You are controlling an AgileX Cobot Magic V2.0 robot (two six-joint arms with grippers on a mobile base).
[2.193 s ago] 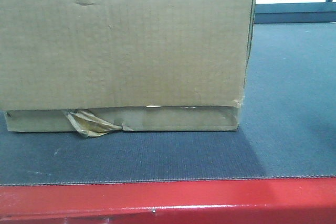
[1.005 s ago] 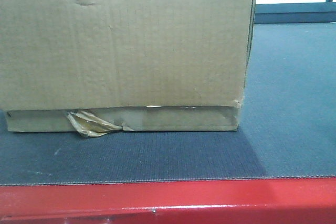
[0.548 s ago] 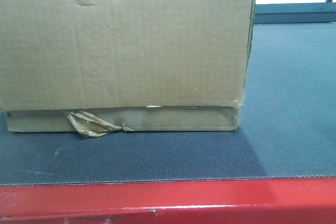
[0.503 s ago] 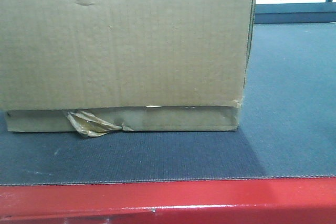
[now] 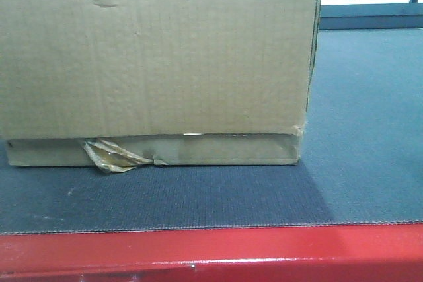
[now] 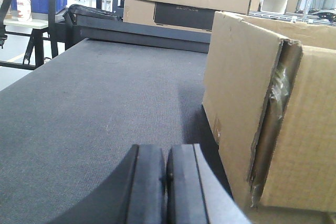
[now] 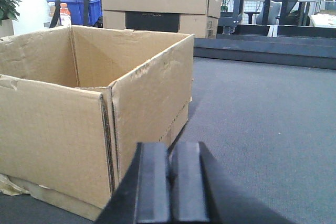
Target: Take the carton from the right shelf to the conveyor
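Note:
The carton (image 5: 152, 57), plain brown with a wad of tan tape (image 5: 112, 155) at its bottom edge, stands on the dark grey conveyor (image 5: 363, 130), behind the red frame edge (image 5: 211, 252). In the left wrist view my left gripper (image 6: 167, 151) is shut and empty, low over the belt, with the carton (image 6: 247, 108) just to its right. My right gripper (image 7: 169, 148) is also shut with nothing in it, beside the near right corner of the open-topped carton (image 7: 152, 93). Neither gripper touches the carton. The shelf is out of view.
Two more cartons (image 7: 157, 3) are stacked beyond the belt's far end. A blue bin (image 7: 86, 9) and an orange bottle (image 6: 23, 3) stand at the back left, and a white bin (image 6: 273, 3) at the back right. Open belt (image 7: 273, 124) stretches right of the carton.

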